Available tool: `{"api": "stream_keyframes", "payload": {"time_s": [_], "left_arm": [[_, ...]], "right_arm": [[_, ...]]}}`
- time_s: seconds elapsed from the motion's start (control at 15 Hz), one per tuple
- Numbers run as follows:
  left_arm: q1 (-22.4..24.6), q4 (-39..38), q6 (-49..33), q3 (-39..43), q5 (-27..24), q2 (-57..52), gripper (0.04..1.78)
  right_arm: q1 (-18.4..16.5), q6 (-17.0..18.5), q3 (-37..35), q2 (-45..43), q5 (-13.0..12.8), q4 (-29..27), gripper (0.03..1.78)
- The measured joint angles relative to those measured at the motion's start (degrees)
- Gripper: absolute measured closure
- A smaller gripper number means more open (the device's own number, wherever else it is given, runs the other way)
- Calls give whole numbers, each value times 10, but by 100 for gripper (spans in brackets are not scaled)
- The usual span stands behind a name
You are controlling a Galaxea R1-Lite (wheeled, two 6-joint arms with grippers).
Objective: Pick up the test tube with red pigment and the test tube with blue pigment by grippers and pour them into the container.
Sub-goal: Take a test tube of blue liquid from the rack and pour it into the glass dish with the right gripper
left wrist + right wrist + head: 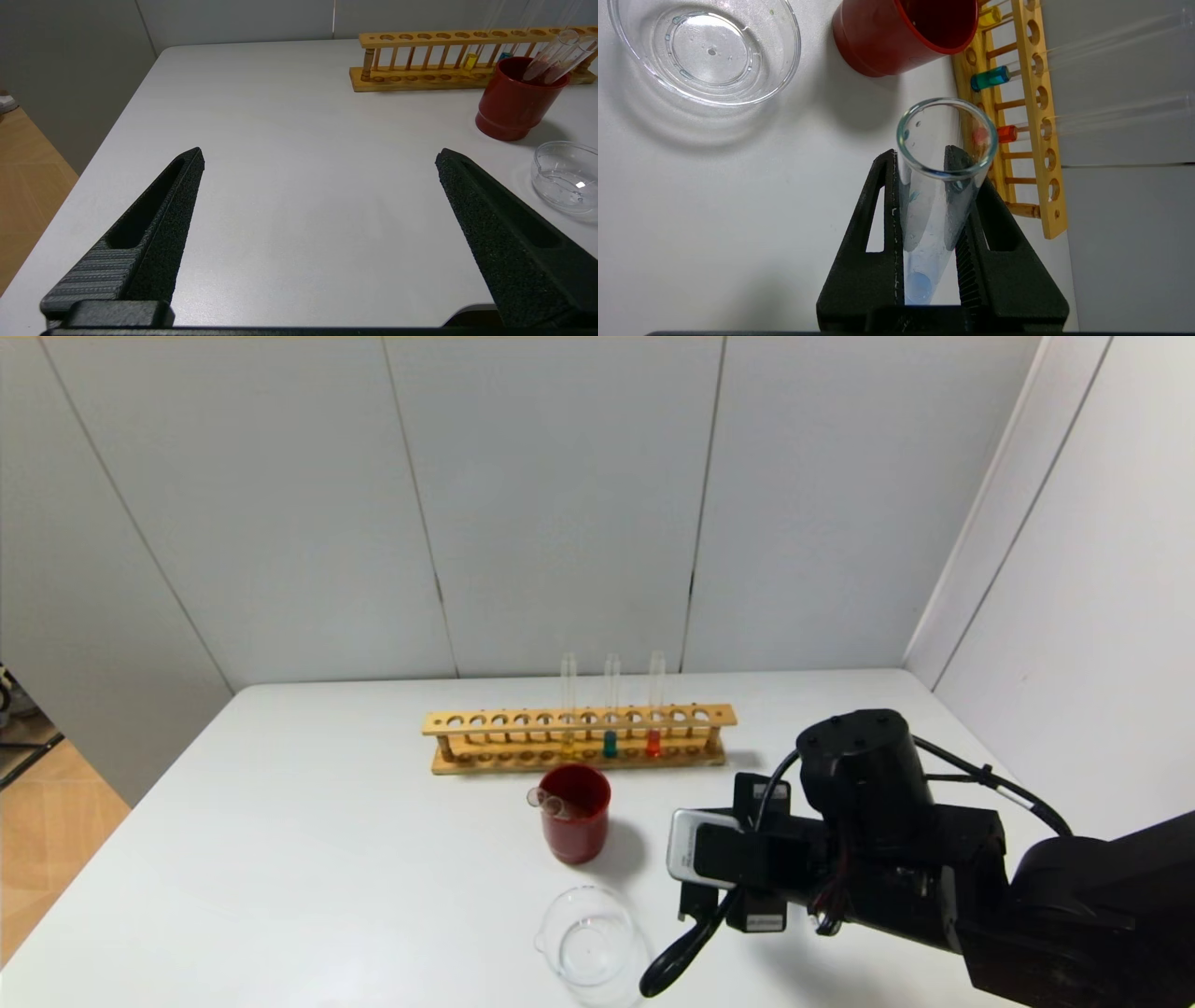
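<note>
Right hand (924,163) clamped on blue tube (934,196), light, slick, fragile glass best gripped mid-length, just right of beaker (588,938); left hand (320,156) wide open, empty.

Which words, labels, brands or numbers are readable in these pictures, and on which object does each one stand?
No text can be read in any view.
A small white label on the right arm near the right gripper: too blurred to read.
A pale patch on the black part above it: too blurred to read.
The wooden rack, red cup, container and held test tube with blue pigment: no markings visible.
</note>
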State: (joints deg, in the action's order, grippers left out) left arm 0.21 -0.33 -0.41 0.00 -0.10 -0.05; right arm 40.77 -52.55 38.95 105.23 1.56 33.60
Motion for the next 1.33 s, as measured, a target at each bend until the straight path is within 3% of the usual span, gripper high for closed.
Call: {"api": "stream_keyframes", "payload": {"time_s": [0.27, 0.47, 0.67, 0.93, 1.33], "left_arm": [[0, 0, 0, 0, 0, 0, 7], [0, 0, 0, 0, 0, 0, 7], [0, 0, 0, 0, 0, 0, 7], [0, 0, 0, 0, 0, 0, 7], [0, 0, 0, 0, 0, 0, 7]], "right_arm": [[29, -3, 29, 33, -31, -1, 142], [55, -10, 43, 48, -62, -39, 142], [67, -12, 49, 54, -67, -67, 142], [85, -54, 62, 67, -115, -70, 142], [114, -94, 103, 98, -162, -95, 142]]}}
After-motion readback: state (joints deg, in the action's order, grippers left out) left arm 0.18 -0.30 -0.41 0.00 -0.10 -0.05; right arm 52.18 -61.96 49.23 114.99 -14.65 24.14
